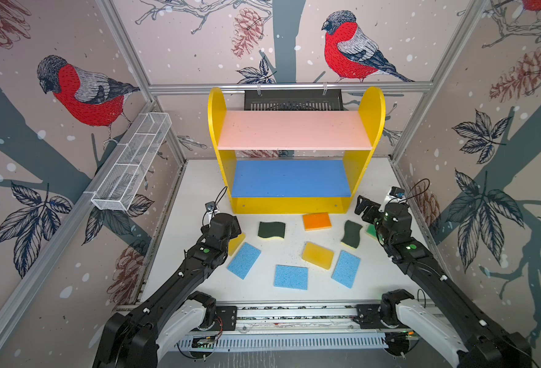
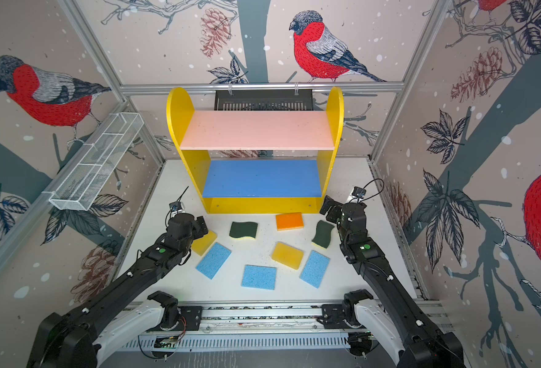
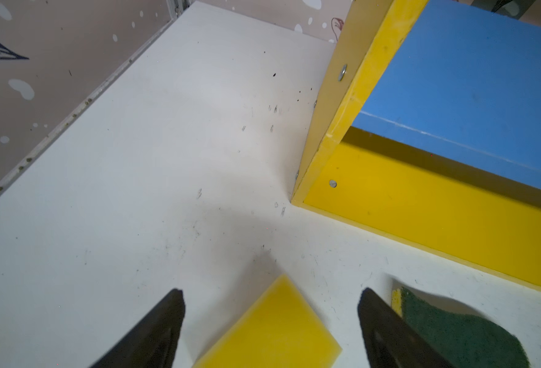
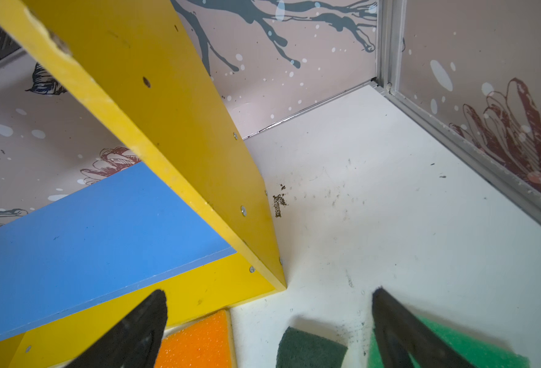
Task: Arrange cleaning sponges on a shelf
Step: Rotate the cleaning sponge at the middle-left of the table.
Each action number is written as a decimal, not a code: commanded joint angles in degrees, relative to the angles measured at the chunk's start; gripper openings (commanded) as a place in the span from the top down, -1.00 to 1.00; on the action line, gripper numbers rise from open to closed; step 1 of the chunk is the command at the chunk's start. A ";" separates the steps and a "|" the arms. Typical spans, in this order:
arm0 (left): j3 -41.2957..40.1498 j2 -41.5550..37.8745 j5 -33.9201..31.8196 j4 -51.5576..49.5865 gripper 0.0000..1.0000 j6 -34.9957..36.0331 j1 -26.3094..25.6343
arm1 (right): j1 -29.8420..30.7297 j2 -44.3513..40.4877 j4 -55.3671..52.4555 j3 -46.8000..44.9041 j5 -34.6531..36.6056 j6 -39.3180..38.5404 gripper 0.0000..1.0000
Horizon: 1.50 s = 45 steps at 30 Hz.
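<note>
On counter [image 1: 199, 191], in front of shelf [image 1: 294, 130]: scattered sponges [image 1: 290, 276].
Between spread left jaws, yellow sponge [image 3: 272, 328], untouched; beside spread right jaws, green-topped sponge [image 4: 485, 350].

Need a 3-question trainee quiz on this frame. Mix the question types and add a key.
1. True or false: no sponge lies on the pink board of the shelf.
2. In the left wrist view, which sponge lies between the fingers of the left gripper?
A) a yellow block
B) the orange-topped one
C) the bright-green-topped one
3. How many light-blue sponges lie on the table?

Key: 1 true; 2 A; 3 three.
</note>
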 commanded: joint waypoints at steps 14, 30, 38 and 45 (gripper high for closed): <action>0.66 4.98 11.03 -7.16 -0.35 -4.98 -0.70 | 4.62 -0.37 -1.79 -0.82 0.02 3.04 -0.99; 4.34 20.55 12.07 -6.66 0.34 -8.55 -0.76 | 5.61 0.52 -2.09 -0.58 0.45 4.28 -0.99; 5.33 22.15 4.17 -10.47 0.43 -17.15 1.44 | 6.02 1.16 -1.96 -0.83 0.54 4.39 -0.99; 2.45 17.41 5.19 -7.36 0.47 -20.59 7.92 | 6.69 2.08 -0.79 -1.09 0.37 3.65 -0.99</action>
